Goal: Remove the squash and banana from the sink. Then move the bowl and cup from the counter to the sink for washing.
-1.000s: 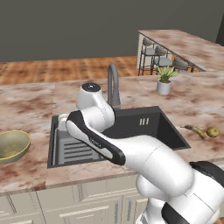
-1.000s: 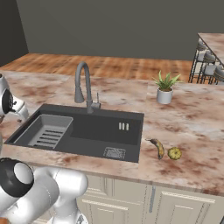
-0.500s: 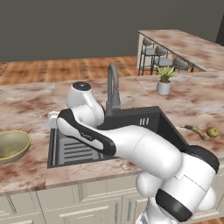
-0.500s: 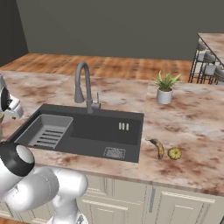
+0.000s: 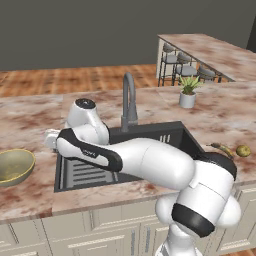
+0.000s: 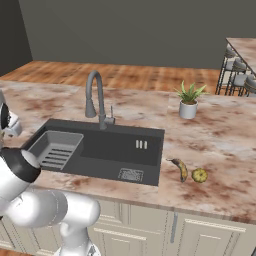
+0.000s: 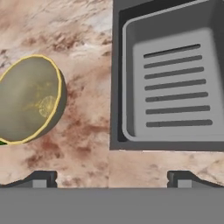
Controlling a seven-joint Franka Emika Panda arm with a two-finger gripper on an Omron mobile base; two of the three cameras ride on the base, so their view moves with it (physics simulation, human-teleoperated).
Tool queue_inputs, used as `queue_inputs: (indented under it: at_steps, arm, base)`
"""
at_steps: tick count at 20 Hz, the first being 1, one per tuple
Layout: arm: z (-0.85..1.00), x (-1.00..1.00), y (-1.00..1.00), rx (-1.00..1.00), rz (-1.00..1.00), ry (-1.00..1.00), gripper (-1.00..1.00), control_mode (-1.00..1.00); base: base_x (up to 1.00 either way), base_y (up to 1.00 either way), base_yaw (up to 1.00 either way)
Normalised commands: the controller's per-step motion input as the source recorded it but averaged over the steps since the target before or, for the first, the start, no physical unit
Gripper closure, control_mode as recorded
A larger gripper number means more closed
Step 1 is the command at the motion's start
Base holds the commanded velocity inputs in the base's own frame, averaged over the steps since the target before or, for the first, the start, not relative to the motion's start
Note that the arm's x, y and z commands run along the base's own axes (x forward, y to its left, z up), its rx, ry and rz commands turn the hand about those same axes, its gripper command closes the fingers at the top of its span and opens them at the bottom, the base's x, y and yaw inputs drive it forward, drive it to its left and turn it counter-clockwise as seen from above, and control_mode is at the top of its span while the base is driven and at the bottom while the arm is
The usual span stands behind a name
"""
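The slim curved yellow-brown banana (image 6: 179, 168) and small round yellow-olive squash (image 6: 199, 175) are seen lying on the marbled counter (image 6: 215, 145), right of the dark grey rectangular sink (image 6: 120, 147): the first half is judged done. The wide olive-yellow bowl (image 7: 29, 99) is approached on the left; the gripper (image 7: 111, 179) is held wide open, empty. The cup is left too.
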Motion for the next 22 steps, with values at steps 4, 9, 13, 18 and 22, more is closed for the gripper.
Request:
queue_inputs:
  at_steps: [4, 9, 13, 18, 22]
  arm:
    - [-0.12, 0.21, 0.37, 0.01, 0.00, 0.00, -1.00, -1.00]
    - [-0.06, 0.24, 0.29, 0.00, 0.01, 0.00, -1.00, -1.00]
    - [-0.08, 0.26, 0.29, 0.00, 0.02, 0.01, -1.00, -1.00]
    - [-0.07, 0.25, 0.28, 0.00, 0.01, 0.03, -1.00, -1.00]
    - [-0.08, 0.25, 0.25, 0.00, 0.00, 0.05, -1.00, -1.00]
  base:
    - [0.00, 0.00, 0.00]
    - [0.00, 0.00, 0.00]
    - [0.00, 0.00, 0.00]
    - [0.00, 0.00, 0.00]
    - [0.00, 0.00, 0.00]
